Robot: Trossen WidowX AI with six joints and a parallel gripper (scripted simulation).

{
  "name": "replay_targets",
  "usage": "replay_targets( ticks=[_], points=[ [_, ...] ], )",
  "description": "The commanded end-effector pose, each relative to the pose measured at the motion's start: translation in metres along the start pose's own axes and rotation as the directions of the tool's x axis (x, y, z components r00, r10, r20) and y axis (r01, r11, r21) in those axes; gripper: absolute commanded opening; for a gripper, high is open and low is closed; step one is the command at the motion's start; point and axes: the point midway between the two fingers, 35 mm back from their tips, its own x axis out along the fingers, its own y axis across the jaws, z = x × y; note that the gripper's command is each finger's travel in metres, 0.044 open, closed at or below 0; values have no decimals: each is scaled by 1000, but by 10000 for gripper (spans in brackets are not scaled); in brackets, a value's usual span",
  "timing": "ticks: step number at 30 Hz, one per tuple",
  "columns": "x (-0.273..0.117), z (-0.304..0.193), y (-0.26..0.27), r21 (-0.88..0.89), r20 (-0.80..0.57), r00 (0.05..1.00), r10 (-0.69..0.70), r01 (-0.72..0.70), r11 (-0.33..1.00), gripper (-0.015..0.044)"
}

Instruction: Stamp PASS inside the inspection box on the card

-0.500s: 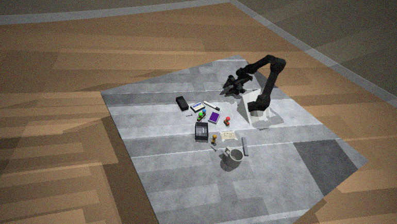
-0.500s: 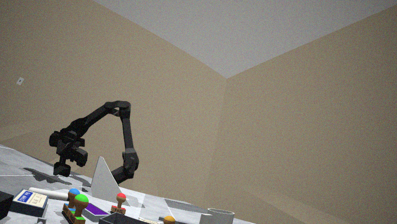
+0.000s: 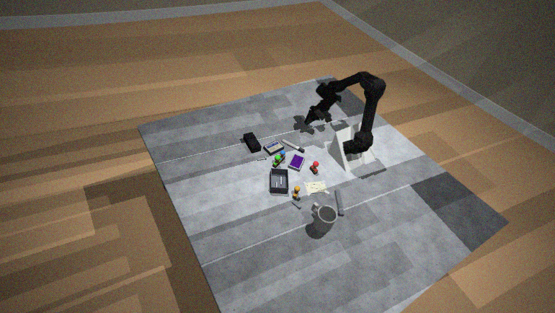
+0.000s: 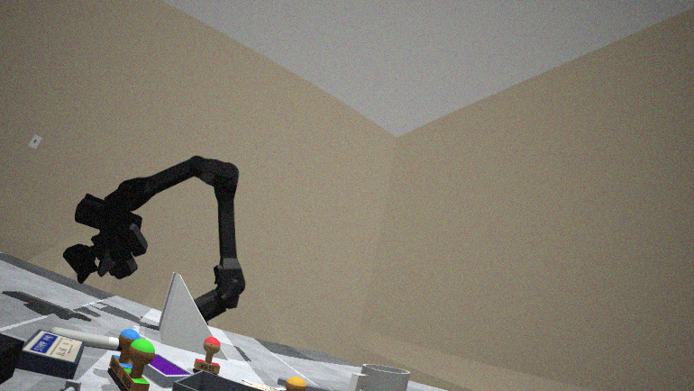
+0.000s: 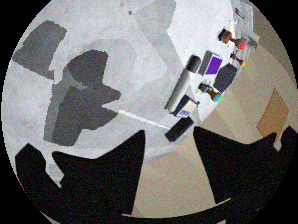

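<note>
From the top view, you have the gripper (image 3: pixel 318 120) (image 4: pixel 102 277) (image 5: pixel 169 132) off over the far part of the desk (image 3: pixel 252 249) (image 4: pixel 29 279) (image 5: pixel 30 110), away from all the stamps. The purple ink pad (image 3: pixel 296 161) (image 4: pixel 168 365) (image 5: pixel 214 65) lies open-faced between the green-knobbed stamp (image 3: pixel 277 158) (image 4: pixel 142 350) (image 5: pixel 220 97) and the red-knobbed stamp (image 3: pixel 315 164) (image 4: pixel 212 342) (image 5: pixel 242 45). The card (image 3: pixel 315 187) lies flat nearby, presumably so that you can ink and print with a short carry. The orange-knobbed stamp (image 3: pixel 296 189) (image 4: pixel 296 383) (image 5: pixel 242 63) stands beside it.

In the exterior view, you see the stamps standing knob up, which suits a grip from above and keeps each printing face down. The blue-knobbed stamp (image 3: pixel 282 153) (image 4: pixel 129 335) (image 5: pixel 216 100) is close behind the green one, so a wide approach there could knock its neighbour. You can't safely read PASS on any of them here, so the right stamp is among these four, but which one you cannot tell. The gripper hangs above the desk, touching nothing.

In the wrist view, your two fingers stand about half spread with nothing between them. The stamps and pad sit off toward the upper right, so you would likely need to swing across, confirm the lettering and open wider before descending.
</note>
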Motion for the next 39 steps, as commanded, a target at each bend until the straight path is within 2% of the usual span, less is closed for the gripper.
replay_targets(
  ticks=[1, 3, 8, 16, 22, 28, 33, 39],
  points=[
    [22, -40, -31, -733, 175, 978, 115, 51, 678, 228],
    [31, -49, -42, -856, 216, 966, 143, 117, 503, 228],
    [44, -60, -58, -947, 266, 946, 186, 220, 234, 228],
    [70, -76, -91, -885, 338, 904, 262, 400, -238, 228],
    [94, -80, -119, -628, 395, 859, 326, 511, -587, 228],
    [119, -80, -149, -253, 437, 814, 383, 520, -816, 228],
    [139, -77, -174, 90, 463, 777, 426, 437, -895, 228],
    [162, -67, -204, 462, 487, 733, 475, 245, -852, 228]
  ],
)
